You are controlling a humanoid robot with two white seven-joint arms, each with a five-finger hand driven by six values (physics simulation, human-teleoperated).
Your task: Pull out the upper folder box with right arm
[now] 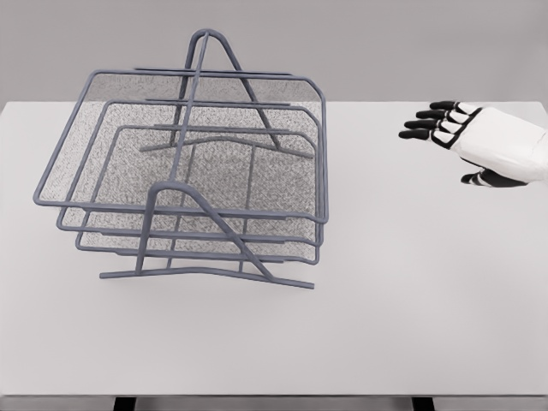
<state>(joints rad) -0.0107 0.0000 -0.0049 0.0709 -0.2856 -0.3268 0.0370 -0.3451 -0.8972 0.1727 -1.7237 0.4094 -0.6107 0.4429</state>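
A white right hand (467, 141) hovers, fingers spread and empty, well apart from the wire rack (193, 171) (three stacked trays). Reaching seems the current step; next it must grip the upper folder box (103, 94) rim.

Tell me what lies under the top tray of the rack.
Under the top tray sit two more mesh trays, seemingly empty. Mesh blurs the table beneath.

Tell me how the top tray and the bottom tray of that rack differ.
The top tray looks widest and its frame reaches furthest left and right; the bottom tray looks narrower and its front edge shows below that outline. The top tray's mesh floor is mostly in plain sight, while the bottom tray's is seen through the trays above it. Both are grey wire-and-mesh trays held in the same rack, and the right hand touches neither.
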